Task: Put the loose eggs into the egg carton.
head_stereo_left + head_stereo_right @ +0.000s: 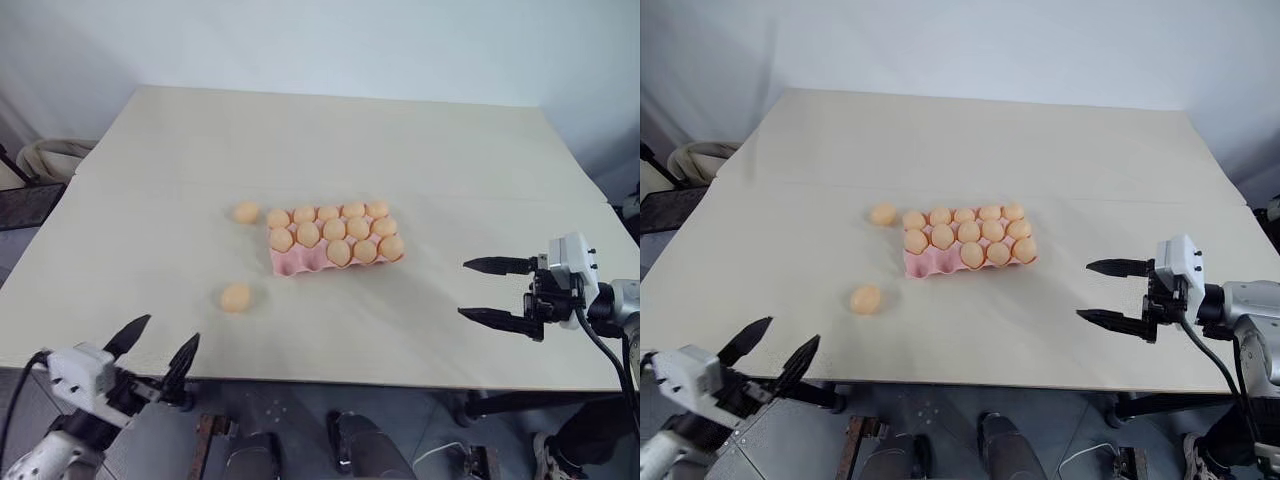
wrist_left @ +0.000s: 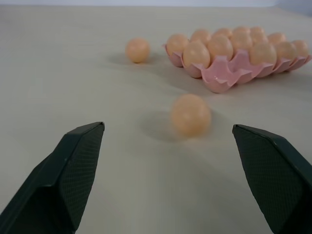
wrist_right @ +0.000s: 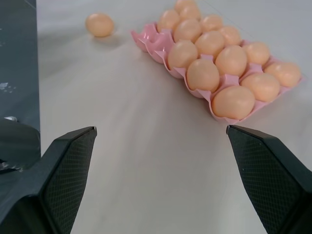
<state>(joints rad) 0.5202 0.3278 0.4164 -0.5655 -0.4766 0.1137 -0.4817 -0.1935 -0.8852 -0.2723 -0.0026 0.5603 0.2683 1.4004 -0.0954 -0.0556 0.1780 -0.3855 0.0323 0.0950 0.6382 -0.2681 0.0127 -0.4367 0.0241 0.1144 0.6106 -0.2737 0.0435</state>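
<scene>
Left gripper point(image 1: 157, 348): at the table's point(image 1: 420, 150) near edge toward its left corner, fingers spread wide, holding nothing; right gripper point(image 1: 493, 291): over the near right part of the tabletop, fingers likewise spread and empty. Loose eggs, two: one point(image 1: 236, 297) on the tabletop ahead of the left gripper, between the near edge and the carton point(image 1: 290, 264); the other point(image 1: 246, 212) just beside the carton's far left corner. Carton: pink, mid-table, thirteen eggs seated, both near-left cups vacant.

Right tool point(image 3: 161, 175): fingers spread wide, nothing between them. Beyond it on the table point(image 3: 122, 146), the egg carton point(image 3: 151, 44) holds eggs; one loose egg point(image 3: 99, 24) lies beside it.
</scene>
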